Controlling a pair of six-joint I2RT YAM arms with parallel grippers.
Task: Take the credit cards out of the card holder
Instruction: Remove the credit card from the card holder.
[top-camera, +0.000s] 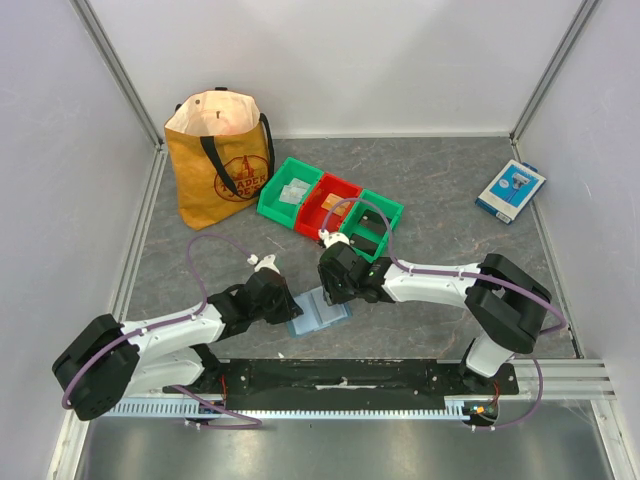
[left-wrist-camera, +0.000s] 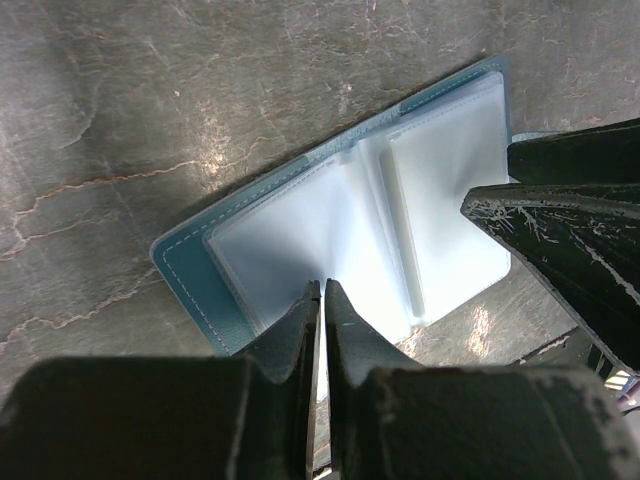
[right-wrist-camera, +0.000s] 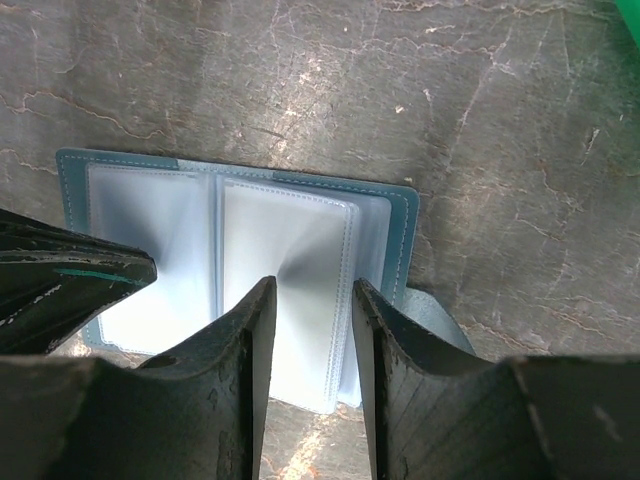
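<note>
Grey, marble-veined table (top-camera: 440, 200) fills all three views, and the work sits near its front edge between the two arms. The left gripper (left-wrist-camera: 322, 292) has its fingers pressed together, with only a pale sliver between them; they seem to be pinching the near edge of one clear sleeve (left-wrist-camera: 290, 235), though that hold is hard to confirm. The right gripper (right-wrist-camera: 310, 300) hovers with its fingers spread, one on each side of a sleeve page, touching nothing that I can make out. Both are over the card holder (top-camera: 318, 312), which lies open and flat with its blue cover down and its cloudy sleeves fanned upward. No cards can be told apart through the frosted plastic. A pale flap (right-wrist-camera: 435, 312) pokes out under one edge of the cover, and whether it is the snap tab or a card I cannot tell. The holder looks light and floppy, likely to slide or lift when pulled, so one arm should pin the cover or a sleeve while the other draws. The cards are probably stiff, thin and slick, best nipped by a corner at the sleeve's open edge. Farther back stand a mustard tote bag (top-camera: 220, 160) and a row of green and red bins (top-camera: 333, 205). A blue-and-white box (top-camera: 510, 190) lies off to the right, with plain white walls (top-camera: 350, 60) behind.
</note>
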